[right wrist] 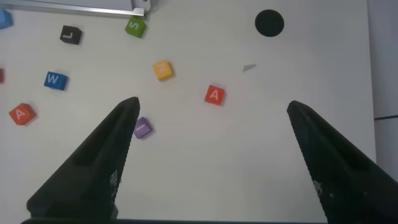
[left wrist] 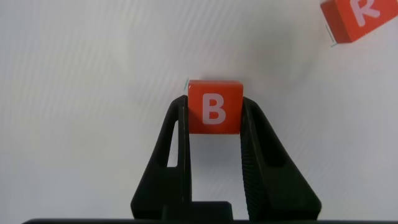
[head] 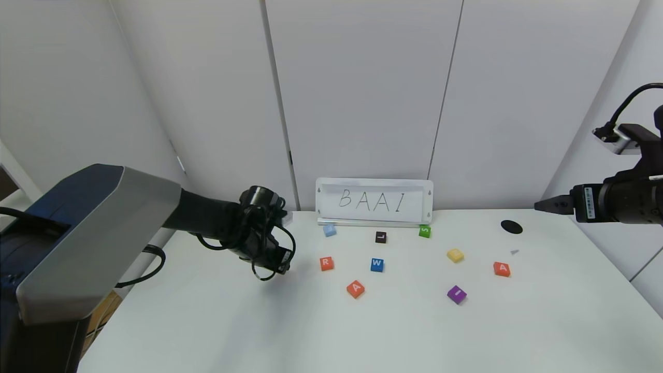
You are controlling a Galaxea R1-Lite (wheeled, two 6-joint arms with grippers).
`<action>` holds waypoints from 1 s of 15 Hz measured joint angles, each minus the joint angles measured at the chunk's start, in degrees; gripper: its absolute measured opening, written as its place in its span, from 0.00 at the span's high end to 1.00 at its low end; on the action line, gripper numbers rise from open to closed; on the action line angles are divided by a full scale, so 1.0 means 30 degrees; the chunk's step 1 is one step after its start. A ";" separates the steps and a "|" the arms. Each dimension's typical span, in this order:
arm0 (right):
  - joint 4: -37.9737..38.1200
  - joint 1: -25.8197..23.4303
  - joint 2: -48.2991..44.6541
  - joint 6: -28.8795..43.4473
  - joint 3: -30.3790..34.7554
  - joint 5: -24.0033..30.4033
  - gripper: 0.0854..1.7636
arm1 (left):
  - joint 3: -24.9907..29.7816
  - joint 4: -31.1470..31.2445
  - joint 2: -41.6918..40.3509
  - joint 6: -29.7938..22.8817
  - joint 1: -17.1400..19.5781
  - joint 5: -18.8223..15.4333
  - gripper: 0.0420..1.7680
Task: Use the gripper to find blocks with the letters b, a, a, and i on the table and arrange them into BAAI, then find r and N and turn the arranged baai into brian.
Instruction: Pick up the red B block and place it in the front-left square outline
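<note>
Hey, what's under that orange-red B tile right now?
Only the large white smooth tabletop and the R tile show around the orange-red square B tile, clamped by the left end effector; directly beneath is covered.

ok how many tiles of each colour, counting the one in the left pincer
orange-red: 4 (B, R, A, A)
blue W: 1
light blue: 1
green S: 1
yellow: 1
purple I: 1
black L: 1
total: 10

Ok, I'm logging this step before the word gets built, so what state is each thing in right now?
Left gripper: jaws shut on the B tile.
B tile: clamped, letter facing up.
Right gripper: jaws open, empty, above the table's right side.
R tile: loose on the table.
Two A tiles: loose, far apart.
I tile: loose.
Yellow tile: loose.
BAAI sign: upright at the back.
</note>
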 joint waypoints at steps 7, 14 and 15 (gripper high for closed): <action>0.0016 0.0012 0.0028 0.0004 -0.0004 0.0037 0.03 | 0.2666 0.1085 -0.3218 -0.3499 -0.0443 0.1113 0.73; 0.0045 0.0012 0.0077 0.0004 -0.0004 0.0037 0.03 | 0.8537 -0.1861 -0.6489 -0.7249 -0.1995 0.2247 0.73; 0.0045 0.0012 0.0102 0.0004 0.0000 0.0045 0.03 | 0.9444 -0.2471 -0.6794 -0.7704 -0.2288 0.2345 0.73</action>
